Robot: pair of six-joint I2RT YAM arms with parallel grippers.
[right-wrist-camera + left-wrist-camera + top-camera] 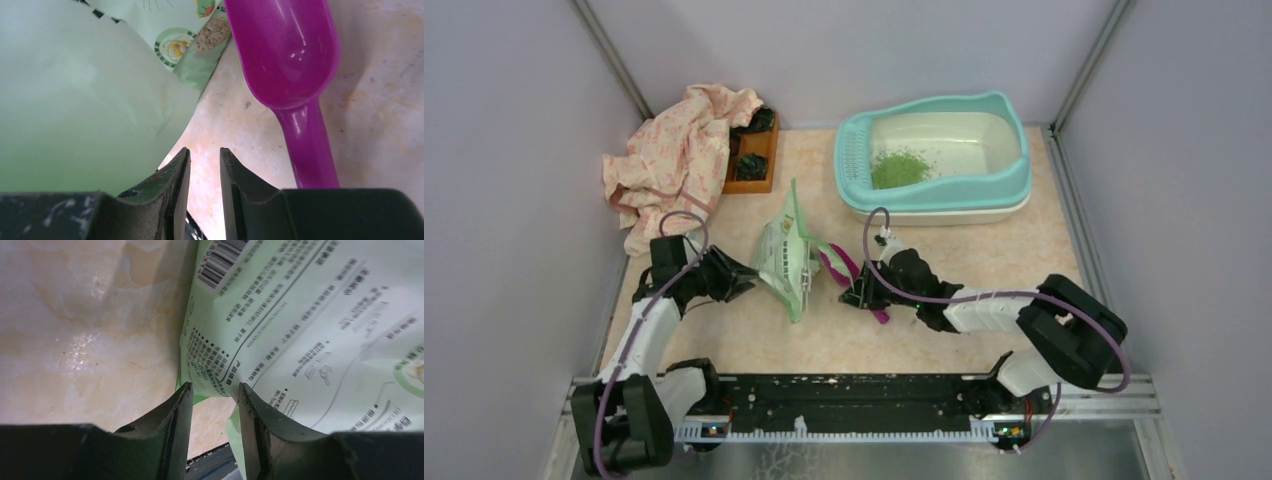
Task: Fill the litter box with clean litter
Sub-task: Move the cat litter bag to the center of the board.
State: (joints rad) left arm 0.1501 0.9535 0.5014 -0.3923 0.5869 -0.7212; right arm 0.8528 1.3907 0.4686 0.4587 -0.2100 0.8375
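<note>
Your litter box [954, 197] sits at the far right of the surface [994, 250], its perforated ledge at the left end. A small green pile of litter [899, 168] lies in the basin just beside that ledge; the rest of the basin floor shows bare.

The bag [784, 258] stands on edge near the middle of the surface, between your two arms. Your left tool [215, 386] is at the bag's left side. Its fingers stand a little apart with the surface showing through the gap, and the bag's printed corner reaches down to their tips without being pinched. Your right tool [204, 150] is low over the surface on the bag's right side, its fingers also slightly parted and holding nothing. The scoop [285, 50] lies just beside its right finger, bowl up and empty.

At the far left, a cloth [674, 160] is draped partly over a wooden tray [759, 165].
</note>
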